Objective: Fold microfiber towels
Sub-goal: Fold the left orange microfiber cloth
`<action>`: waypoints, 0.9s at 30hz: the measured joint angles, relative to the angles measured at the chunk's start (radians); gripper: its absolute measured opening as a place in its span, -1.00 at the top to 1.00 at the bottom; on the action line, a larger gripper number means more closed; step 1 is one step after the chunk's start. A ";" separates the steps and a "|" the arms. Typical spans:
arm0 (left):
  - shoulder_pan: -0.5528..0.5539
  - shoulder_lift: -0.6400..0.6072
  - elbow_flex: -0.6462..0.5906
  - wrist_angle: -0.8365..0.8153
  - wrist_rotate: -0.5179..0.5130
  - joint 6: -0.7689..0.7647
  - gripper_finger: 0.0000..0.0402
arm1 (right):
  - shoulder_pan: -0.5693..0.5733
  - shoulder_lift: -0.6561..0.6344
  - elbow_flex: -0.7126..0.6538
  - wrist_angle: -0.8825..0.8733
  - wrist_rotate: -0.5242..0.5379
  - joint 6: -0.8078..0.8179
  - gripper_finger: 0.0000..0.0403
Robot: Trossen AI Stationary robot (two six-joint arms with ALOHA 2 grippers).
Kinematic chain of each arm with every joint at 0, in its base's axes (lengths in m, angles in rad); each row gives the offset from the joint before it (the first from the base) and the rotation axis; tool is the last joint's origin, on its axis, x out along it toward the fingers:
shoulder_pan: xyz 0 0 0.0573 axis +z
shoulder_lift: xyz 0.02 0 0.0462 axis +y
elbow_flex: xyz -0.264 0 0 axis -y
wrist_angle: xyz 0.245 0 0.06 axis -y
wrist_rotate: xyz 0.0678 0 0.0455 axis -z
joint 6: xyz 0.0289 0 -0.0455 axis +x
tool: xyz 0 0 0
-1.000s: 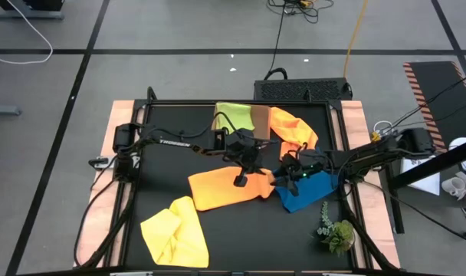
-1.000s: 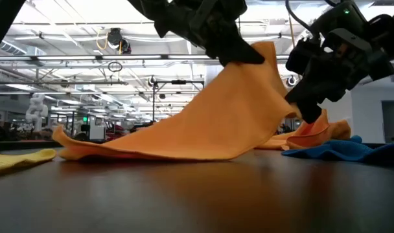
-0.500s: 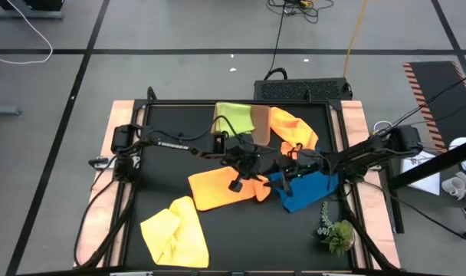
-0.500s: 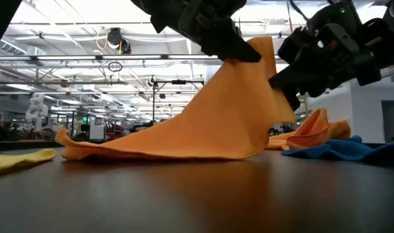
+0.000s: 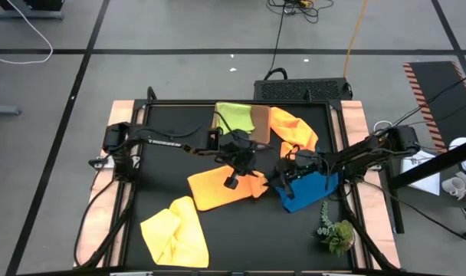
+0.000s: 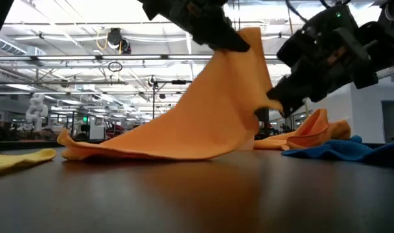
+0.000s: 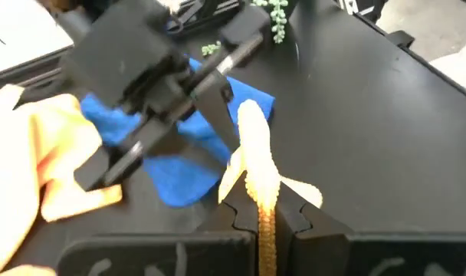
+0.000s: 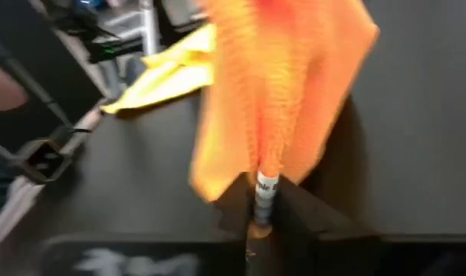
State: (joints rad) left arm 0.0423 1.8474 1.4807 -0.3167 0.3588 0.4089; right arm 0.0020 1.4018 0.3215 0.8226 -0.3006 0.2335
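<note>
An orange towel (image 5: 218, 189) lies mid-table with its right part raised like a tent (image 6: 203, 110). My left gripper (image 6: 239, 42) is shut on its top corner, and my right gripper (image 6: 275, 107) is shut on its right edge lower down. A blue towel (image 5: 306, 192) lies under the right arm. A yellow towel (image 5: 175, 230) lies at the near left. At the far side lie a lime green towel (image 5: 233, 116) and a second orange towel (image 5: 292, 128). My left gripper pinches the orange towel's raised corner (image 7: 256, 172) between its two fingers, slanting down from the table's left. The cloth hangs from the hold in a slope, and its left part (image 6: 113, 145) lies on the table. My right gripper pinches the orange towel's right edge (image 8: 267, 165), where a white label (image 8: 265, 186) sits between the fingers. It comes nearly level from the table's right. That edge is held clear of the table, below the left gripper's corner.
A brown tray (image 5: 260, 119) lies between the lime green and the far orange towel. A green plant sprig (image 5: 336, 230) lies at the near right corner. Bare black tabletop (image 5: 241, 238) shows along the near side.
My right gripper has moved toward the table's left, up to the orange towel's right edge. Its fingers stood apart half a second ago and have shut on that edge. My left gripper has raised the held corner a little, so the cloth's slope stands steeper.
</note>
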 joint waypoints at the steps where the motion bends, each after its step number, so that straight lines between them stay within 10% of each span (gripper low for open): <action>1: 0.000 -0.011 0.000 -0.001 -0.003 0.000 0.99 | 0.000 -0.012 0.000 0.011 -0.016 -0.004 0.93; 17: -0.129 -0.212 0.000 0.002 -0.225 -0.095 0.99 | 0.158 -0.397 0.083 -0.095 0.001 -0.022 0.99; 27: -0.398 -0.260 0.000 0.080 -0.477 -0.261 0.98 | 0.438 -0.335 0.406 -0.476 0.206 -0.128 1.00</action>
State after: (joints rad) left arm -0.3556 1.5871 1.4810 -0.2367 -0.1183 0.1475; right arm 0.4397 1.0672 0.7277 0.3470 -0.0941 0.1060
